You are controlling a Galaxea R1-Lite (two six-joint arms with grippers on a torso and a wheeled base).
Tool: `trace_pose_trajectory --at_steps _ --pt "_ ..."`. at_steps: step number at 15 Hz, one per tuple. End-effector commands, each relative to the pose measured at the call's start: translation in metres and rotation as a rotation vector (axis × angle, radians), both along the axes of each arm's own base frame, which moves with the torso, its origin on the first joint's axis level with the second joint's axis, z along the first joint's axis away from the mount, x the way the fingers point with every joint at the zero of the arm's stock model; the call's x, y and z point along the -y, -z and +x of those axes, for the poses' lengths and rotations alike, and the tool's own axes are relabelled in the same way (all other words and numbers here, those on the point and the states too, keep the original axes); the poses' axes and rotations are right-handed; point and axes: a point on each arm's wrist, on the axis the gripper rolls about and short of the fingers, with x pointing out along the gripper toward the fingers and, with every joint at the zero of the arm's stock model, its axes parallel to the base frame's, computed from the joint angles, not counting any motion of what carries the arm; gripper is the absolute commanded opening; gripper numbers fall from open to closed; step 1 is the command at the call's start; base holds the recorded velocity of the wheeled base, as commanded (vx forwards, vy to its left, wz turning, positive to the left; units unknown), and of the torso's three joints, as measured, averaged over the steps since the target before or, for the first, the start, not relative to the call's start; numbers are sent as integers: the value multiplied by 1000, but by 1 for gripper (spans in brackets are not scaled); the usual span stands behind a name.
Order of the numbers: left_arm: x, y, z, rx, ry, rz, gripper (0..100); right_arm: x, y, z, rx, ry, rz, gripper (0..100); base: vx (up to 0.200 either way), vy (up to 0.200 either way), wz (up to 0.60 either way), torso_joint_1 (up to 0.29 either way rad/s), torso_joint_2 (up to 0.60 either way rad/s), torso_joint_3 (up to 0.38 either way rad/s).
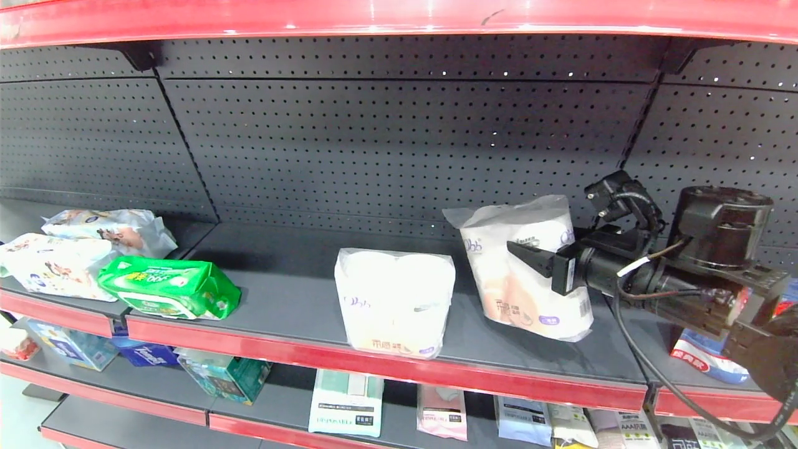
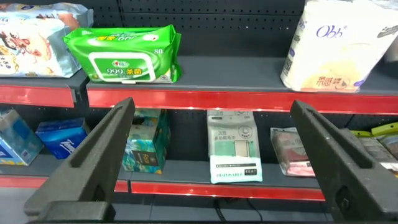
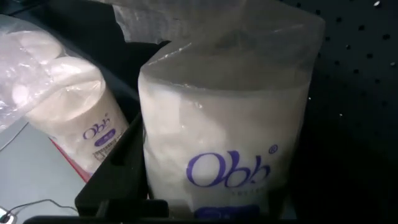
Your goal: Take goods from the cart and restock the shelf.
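Two white toilet-roll packs stand on the dark shelf [image 1: 287,293]. The middle pack [image 1: 394,302] is upright near the red front edge. The right pack [image 1: 514,308] leans, and my right gripper [image 1: 520,249] is shut on it: one black finger crosses its front and the other is hidden behind it. In the right wrist view that pack [image 3: 230,143] sits close up, a finger [image 3: 118,168] lies against its side, and the other pack [image 3: 62,93] stands beyond. My left gripper [image 2: 211,155] is open with nothing in it, lower down and facing the shelves.
A green wipes pack [image 1: 168,287] [image 2: 124,53] and two printed wipes packs [image 1: 56,265] lie at the shelf's left. Bare shelf runs between the green pack and the middle pack. Boxes and packets [image 2: 233,146] fill the lower shelf. A perforated back wall [image 1: 399,137] closes the bay.
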Motion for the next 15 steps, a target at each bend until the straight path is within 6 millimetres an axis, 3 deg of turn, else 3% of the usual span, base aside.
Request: trace_pose_trajectory --at_steps 1,15 --pt "0 0 0 -3 1 0 100 -5 9 12 -25 0 -6 0 0 0 0 0 0 0" --pt "0 0 0 -2 1 0 100 -15 17 30 -38 -8 -13 0 0 0 0 0 0 0"
